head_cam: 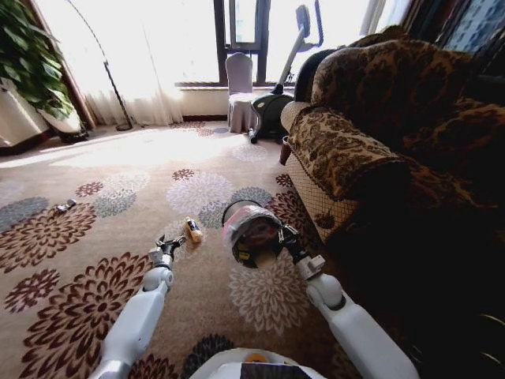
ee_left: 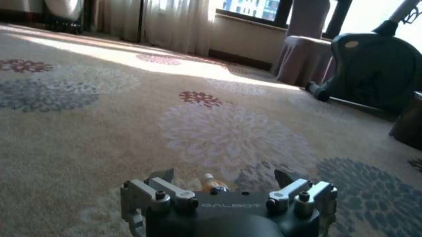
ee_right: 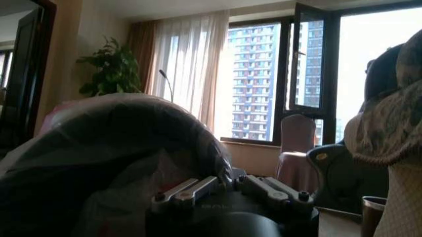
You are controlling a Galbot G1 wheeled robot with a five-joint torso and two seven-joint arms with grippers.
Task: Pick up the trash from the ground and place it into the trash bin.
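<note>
Your left gripper [head_cam: 168, 247], fingers spread, has the yellowish scrap [head_cam: 192, 230] just ahead, lengthwise away from you, while the right gripper [head_cam: 278, 239] pinches the trash bin [head_cam: 251, 233].

A furnished living room in a home or hotel suite is showing here. A flower-patterned carpet [head_cam: 95, 260] is covering the floor, and a patterned sofa [head_cam: 371, 142] is standing along the right. Sheer curtains [head_cam: 142, 55] are hanging at tall windows [ee_right: 264, 84] looking out on an apartment tower. A potted plant [head_cam: 31, 63], a floor lamp [head_cam: 110, 79], a covered chair [head_cam: 239, 91] and an exercise machine [head_cam: 288, 71] are standing by the windows.
</note>
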